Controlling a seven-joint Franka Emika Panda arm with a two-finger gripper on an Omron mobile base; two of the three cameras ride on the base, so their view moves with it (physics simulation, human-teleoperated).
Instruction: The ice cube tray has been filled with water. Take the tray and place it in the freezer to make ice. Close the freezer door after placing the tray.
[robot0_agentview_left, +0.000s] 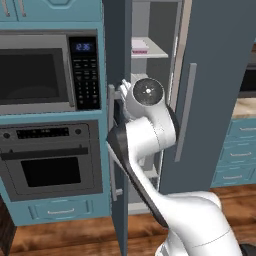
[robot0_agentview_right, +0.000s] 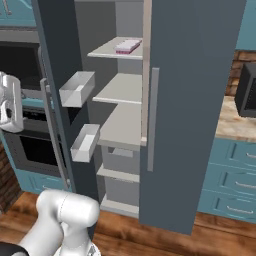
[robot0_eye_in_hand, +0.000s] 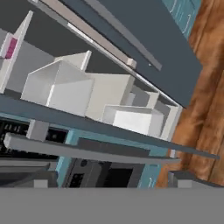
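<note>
While the freezer door (robot0_agentview_right: 55, 95) stands swung wide open, the freezer (robot0_agentview_right: 125, 125) shows its white shelves, and two white bins hang on the door's inner face. My ice cube tray (robot0_agentview_right: 128, 46) lies flat on the top shelf. My hand (robot0_eye_in_hand: 109, 181) is empty, fingers spread wide, just outside the door's long handle.

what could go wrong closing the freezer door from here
1. The pincer is open, close by the door and its handle; a glancing push could slip off.
2. The arm's elbow sits in front of the open freezer, so the swinging door might hit it.
3. The tray lies near the shelf's front edge and may jolt if the door slams.
</note>
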